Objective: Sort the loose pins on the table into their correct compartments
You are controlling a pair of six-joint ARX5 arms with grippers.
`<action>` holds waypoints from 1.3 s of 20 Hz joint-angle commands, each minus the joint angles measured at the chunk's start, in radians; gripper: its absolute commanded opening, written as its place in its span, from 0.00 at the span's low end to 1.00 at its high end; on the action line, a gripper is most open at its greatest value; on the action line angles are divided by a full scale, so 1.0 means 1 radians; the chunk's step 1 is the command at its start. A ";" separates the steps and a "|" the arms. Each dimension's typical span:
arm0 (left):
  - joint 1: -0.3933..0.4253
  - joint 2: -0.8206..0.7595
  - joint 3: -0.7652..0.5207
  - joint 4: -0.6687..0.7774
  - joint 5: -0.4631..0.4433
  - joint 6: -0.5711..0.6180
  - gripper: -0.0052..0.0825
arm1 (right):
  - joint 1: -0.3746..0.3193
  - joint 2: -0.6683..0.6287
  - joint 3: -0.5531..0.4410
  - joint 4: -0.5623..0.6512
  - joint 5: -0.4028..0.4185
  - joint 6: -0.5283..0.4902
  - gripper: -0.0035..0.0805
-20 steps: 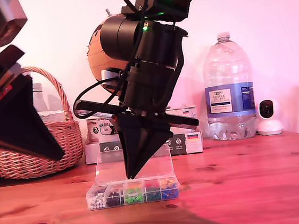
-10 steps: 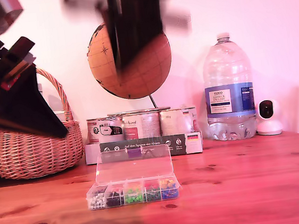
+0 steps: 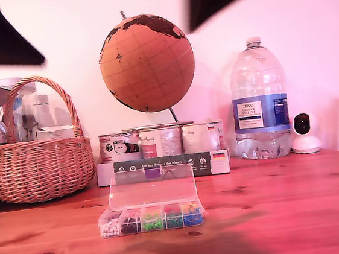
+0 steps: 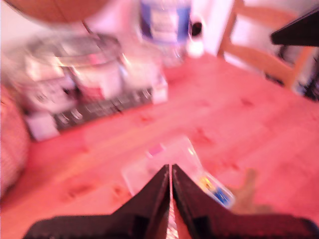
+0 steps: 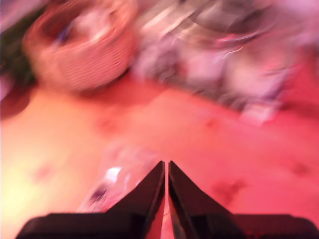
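Observation:
The clear box (image 3: 151,217) stands on the wooden table (image 3: 287,211) with its lid (image 3: 151,186) raised. Its compartments show white (image 3: 110,228), dark, green (image 3: 151,221), red and blue-yellow (image 3: 191,215) clusters. The loose pins are out of view. My first gripper (image 4: 170,167) is shut, high above the box (image 4: 174,164), with nothing seen in it. It is the dark wedge (image 3: 40,58) at the exterior view's upper left. My second gripper (image 5: 166,163) is also shut and empty, high over the table. It is the blurred shape (image 3: 194,26) at the top of the exterior view.
A wicker basket (image 3: 40,165) stands at the exterior view's left. Behind the box are a tray of cans (image 3: 160,149) and a globe (image 3: 146,62). A large water bottle (image 3: 259,102) and a small white camera (image 3: 304,132) stand at the right.
The arm that stood with its tip over the box has lifted away and swung up to the exterior view's right. The other arm has risen, uncovering the basket.

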 commanded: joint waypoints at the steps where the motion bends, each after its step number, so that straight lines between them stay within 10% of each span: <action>1: 0.021 -0.007 -0.008 0.008 0.003 0.005 0.04 | -0.040 -0.064 -0.063 0.056 -0.029 -0.021 0.03; 12: 0.072 -0.019 -0.008 0.036 0.106 -0.006 0.04 | -0.164 -0.457 -0.422 0.203 -0.238 -0.151 0.03; 26: 0.071 -0.069 -0.008 -0.183 0.105 -0.011 0.04 | -0.165 -0.594 -0.438 -0.078 -0.237 -0.156 0.03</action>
